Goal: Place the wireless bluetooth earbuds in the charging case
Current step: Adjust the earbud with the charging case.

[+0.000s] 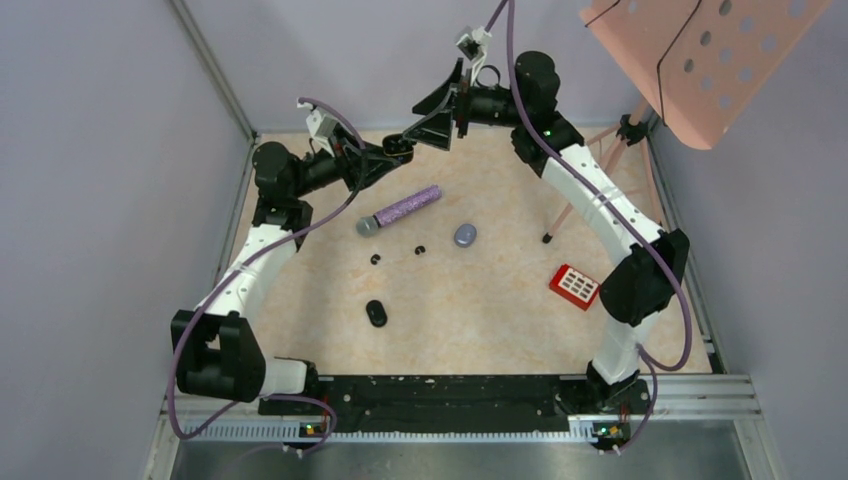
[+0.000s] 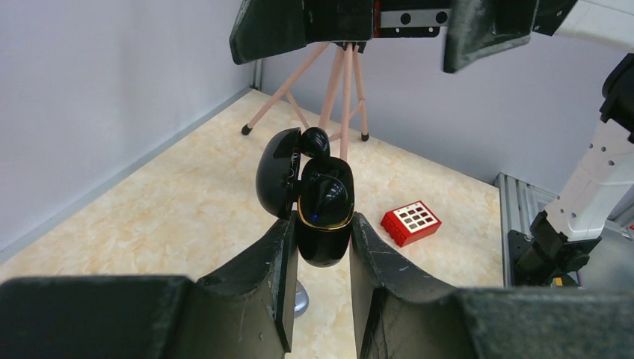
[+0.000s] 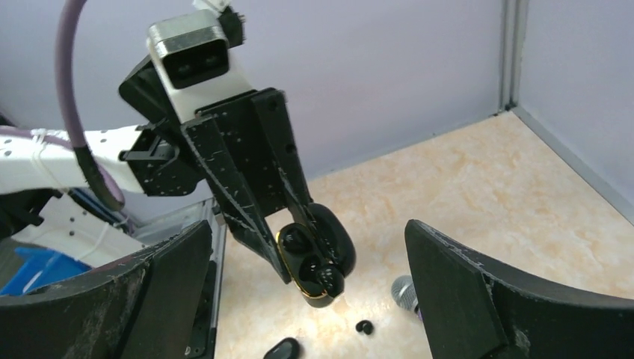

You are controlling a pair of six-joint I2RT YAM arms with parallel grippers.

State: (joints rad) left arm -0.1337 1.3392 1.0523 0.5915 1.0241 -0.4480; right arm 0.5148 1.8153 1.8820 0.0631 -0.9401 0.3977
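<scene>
Top view: left arm is bent at the elbow and reached forward, with the left gripper raised off the surface. Right arm is arched over, with the right gripper just beside it. Two loose earbuds are seen lying nearer the bases than both grippers.

Left wrist: jaws are clamped on the black charging case, lid open. One seated earbud is noted, and a second earbud at the far end.

Right wrist: jaws are spread wide and nothing is held. The case is seen ahead, untouched by them.

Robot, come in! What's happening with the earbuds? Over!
Left gripper jaws shut on open glossy black oval charging case. Right gripper jaws wide open, empty. Two tiny black earbuds in case; two loose earbuds on beige table. Nothing between grippers.
</scene>
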